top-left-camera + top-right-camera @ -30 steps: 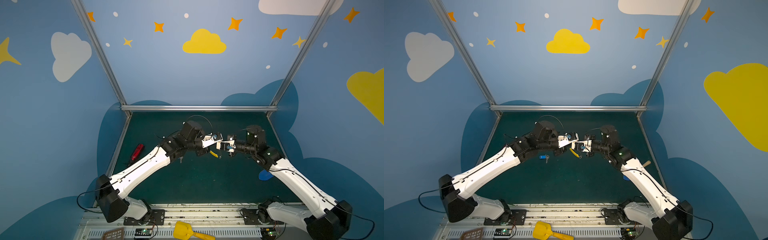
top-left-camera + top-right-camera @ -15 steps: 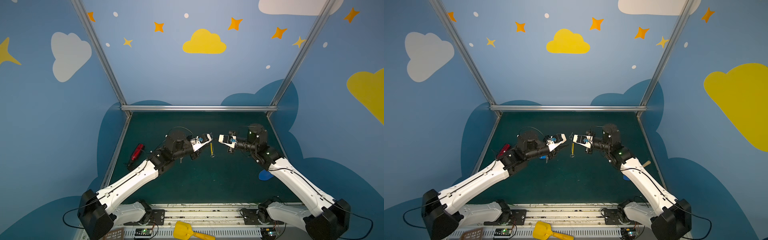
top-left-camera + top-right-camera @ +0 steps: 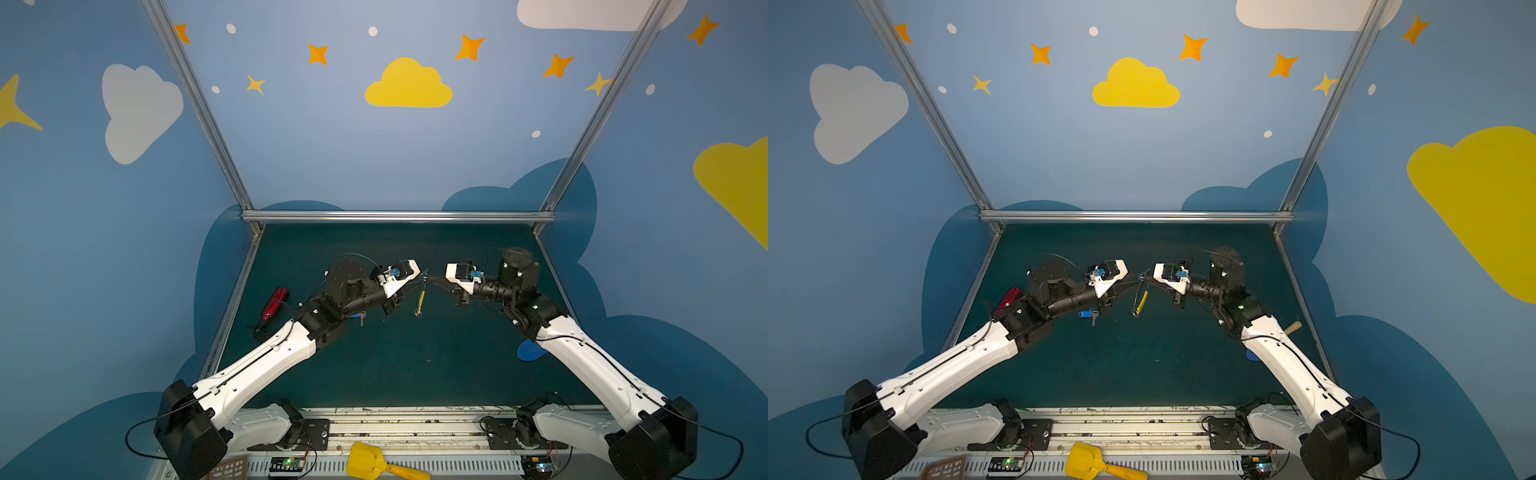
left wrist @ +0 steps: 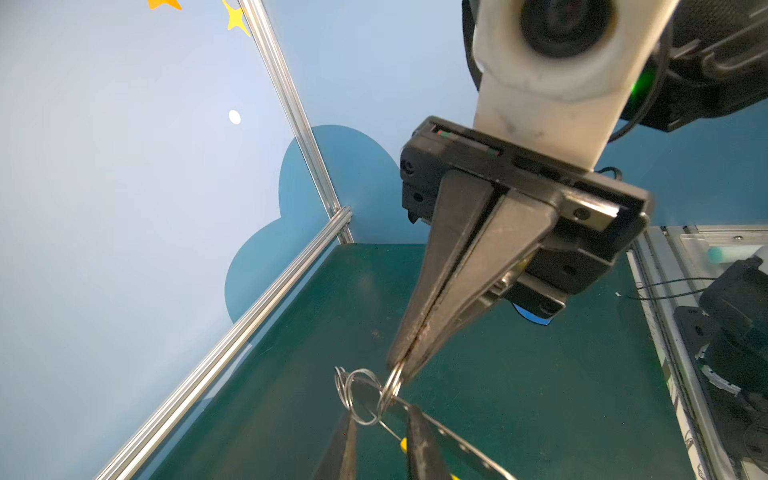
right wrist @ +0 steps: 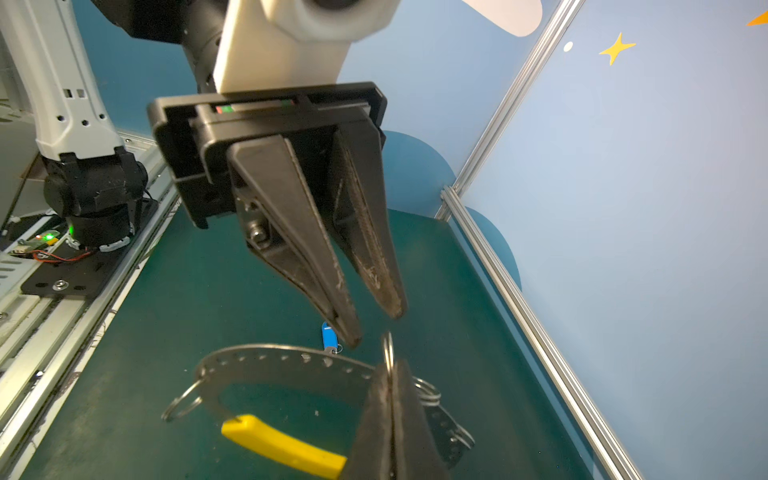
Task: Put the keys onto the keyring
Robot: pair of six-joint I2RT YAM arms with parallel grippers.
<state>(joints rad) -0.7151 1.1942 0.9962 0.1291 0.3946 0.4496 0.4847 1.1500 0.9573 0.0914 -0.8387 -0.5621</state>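
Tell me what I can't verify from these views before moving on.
- keys: tiny in both top views; right wrist view, key end mostly hidden behind keyring.
- keyring: edge-on and thin in top views; right wrist view, right end effector covers part.
- blue object: mostly under the right arm in both top views.

Keyring [image 5: 266, 355]: dull grey metal, faint sheen; yellow arc [image 5: 282, 446]: smooth plastic. Keys [image 3: 1086, 314]: glossy blue plastic tag. Table mat [image 3: 395, 365]: matt dark green.
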